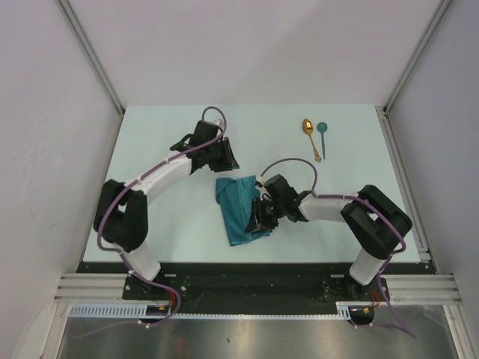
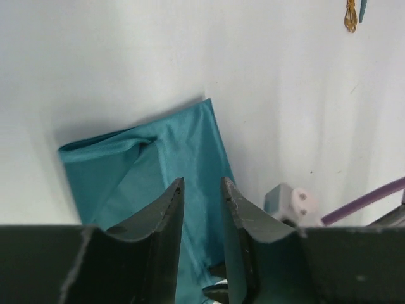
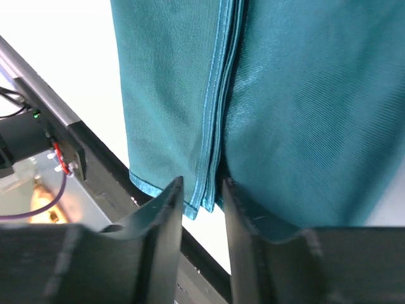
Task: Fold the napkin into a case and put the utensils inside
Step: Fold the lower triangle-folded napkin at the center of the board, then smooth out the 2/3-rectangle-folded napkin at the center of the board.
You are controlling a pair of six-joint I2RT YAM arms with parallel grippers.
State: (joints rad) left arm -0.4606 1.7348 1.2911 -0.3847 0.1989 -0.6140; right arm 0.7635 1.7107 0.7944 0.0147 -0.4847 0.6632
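Note:
The teal napkin [image 1: 238, 206] lies partly folded and rumpled in the middle of the table. It also shows in the left wrist view [image 2: 164, 152] and the right wrist view [image 3: 304, 95]. My left gripper [image 1: 227, 166] hovers at the napkin's far edge, its jaws [image 2: 201, 183] slightly apart and empty. My right gripper [image 1: 259, 213] is at the napkin's near right side. It [image 3: 202, 182] is slightly open, with the stacked hems in the gap and a fold resting on the right finger. The gold spoon [image 1: 309, 134] and the teal spoon [image 1: 322, 134] lie side by side at the far right.
The black strip and metal rail [image 1: 254, 288] run along the table's near edge, close to the right gripper [image 3: 63, 142]. Grey walls stand on both sides. The right arm's white link [image 2: 291, 201] and purple cable sit beside the left gripper.

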